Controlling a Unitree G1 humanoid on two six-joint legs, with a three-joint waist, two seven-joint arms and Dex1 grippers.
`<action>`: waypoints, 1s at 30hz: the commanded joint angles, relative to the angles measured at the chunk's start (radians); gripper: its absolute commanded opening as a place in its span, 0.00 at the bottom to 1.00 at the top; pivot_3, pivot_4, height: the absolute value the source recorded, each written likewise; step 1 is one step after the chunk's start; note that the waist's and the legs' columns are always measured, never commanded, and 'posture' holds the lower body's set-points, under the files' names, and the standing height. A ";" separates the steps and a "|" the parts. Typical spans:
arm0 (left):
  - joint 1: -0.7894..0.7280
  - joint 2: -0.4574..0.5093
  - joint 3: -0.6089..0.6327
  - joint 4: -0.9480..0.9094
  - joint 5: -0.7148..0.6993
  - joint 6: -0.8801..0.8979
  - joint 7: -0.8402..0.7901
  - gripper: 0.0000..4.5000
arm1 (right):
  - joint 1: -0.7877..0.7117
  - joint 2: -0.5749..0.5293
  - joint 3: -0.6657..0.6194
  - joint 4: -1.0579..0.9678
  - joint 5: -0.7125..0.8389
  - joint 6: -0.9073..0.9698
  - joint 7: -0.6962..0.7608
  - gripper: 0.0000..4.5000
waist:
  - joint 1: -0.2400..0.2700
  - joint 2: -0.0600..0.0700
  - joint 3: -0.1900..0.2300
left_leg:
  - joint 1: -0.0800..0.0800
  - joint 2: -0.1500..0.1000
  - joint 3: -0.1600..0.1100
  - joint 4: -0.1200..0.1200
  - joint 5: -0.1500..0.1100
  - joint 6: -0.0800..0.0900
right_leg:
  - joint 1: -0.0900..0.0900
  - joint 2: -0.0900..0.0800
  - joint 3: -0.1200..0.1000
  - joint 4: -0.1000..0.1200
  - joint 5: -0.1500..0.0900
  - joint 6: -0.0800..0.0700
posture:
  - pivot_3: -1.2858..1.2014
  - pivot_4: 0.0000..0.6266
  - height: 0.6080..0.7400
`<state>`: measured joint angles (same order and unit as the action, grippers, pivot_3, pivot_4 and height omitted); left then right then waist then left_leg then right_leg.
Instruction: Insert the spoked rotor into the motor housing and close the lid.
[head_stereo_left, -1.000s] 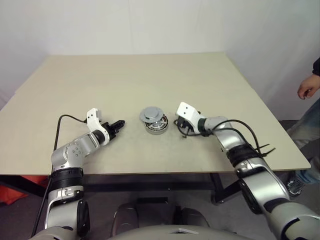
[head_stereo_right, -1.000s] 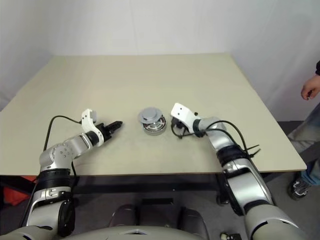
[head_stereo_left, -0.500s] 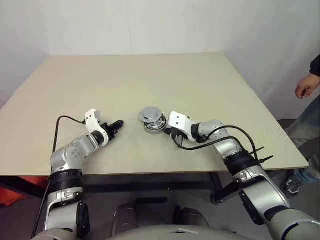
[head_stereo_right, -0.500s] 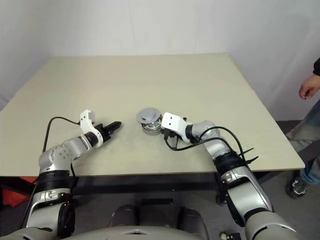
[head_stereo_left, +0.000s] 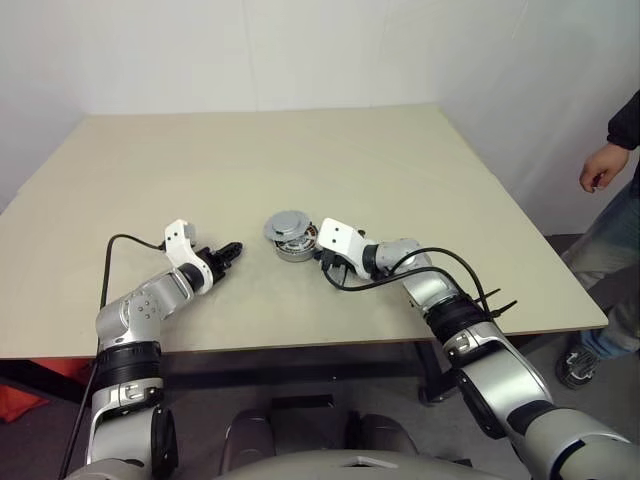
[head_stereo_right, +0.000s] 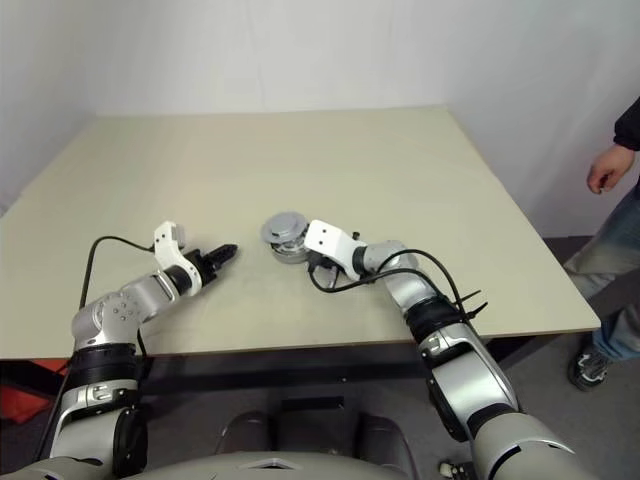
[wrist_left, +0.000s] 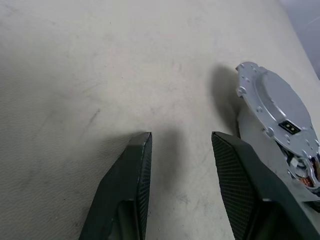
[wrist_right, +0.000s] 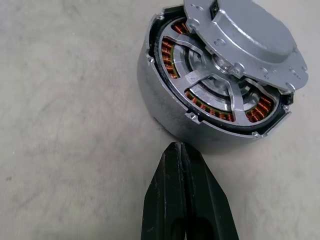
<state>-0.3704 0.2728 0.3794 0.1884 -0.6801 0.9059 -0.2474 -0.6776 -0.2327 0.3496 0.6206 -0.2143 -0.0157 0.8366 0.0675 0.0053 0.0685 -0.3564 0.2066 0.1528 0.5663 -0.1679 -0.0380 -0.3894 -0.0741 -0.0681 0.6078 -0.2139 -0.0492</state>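
Sitting on the table, the motor housing is the landmark, with the spoked rotor already seated inside it over the copper windings

- lid is only half on: it rests tilted on the housing's far rim and overhangs the side away from the right gripper, so most of the rotor and windings stay exposed
- right gripper has its fingers pressed together, holding nothing, tip against the housing's near wall, pushing it toward the left gripper
- left gripper is spread and empty, on the far side of the housing from the right one, near but apart from it, lid edge just within its wrist view

Risks as I judge them:
- closed tip nudging the housing wall instead of the lid slides the whole unit along the table, since nothing braces it
- pushing the lid from this low angle could tip it off the far rim onto the table, not seat it
- lid's notched rim may catch on the housing edge and jam cocked if it goes down uneven
- person's hand hangs beyond the table edge, well apart from the housing, so low concern
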 joint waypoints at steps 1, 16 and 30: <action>0.011 0.014 0.016 -0.016 0.005 0.008 0.015 0.45 | -0.042 0.024 0.003 -0.019 0.012 -0.016 -0.002 0.01 | 0.000 0.000 0.000 | 0.000 0.000 0.000 0.000 0.000 0.000 | 0.000 0.000 0.000 0.000 0.000 0.000 | 0.52 0.00 1.00; 0.012 0.016 0.021 -0.029 -0.003 0.015 0.024 0.45 | -0.088 0.166 0.017 0.027 0.012 -0.006 -0.039 0.01 | -0.001 0.000 0.000 | 0.000 0.000 0.000 0.000 0.000 0.000 | 0.000 0.000 0.000 0.000 0.000 0.000 | 0.52 0.00 1.00; -0.008 0.018 0.016 -0.007 0.003 0.006 0.019 0.45 | -0.055 0.101 -0.031 -0.121 0.145 0.076 0.145 0.01 | 0.001 0.000 0.000 | 0.000 0.000 -0.001 -0.001 0.000 0.000 | 0.000 0.000 0.000 0.000 0.000 0.000 | 0.52 0.00 1.00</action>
<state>-0.3660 0.2759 0.3855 0.1779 -0.6867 0.9155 -0.2381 -0.7122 -0.1368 0.3595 0.5719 -0.1353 0.0300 0.9573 0.0686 0.0052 0.0686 -0.3566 0.2070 0.1522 0.5656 -0.1680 -0.0380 -0.3894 -0.0742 -0.0678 0.6076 -0.2138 -0.0493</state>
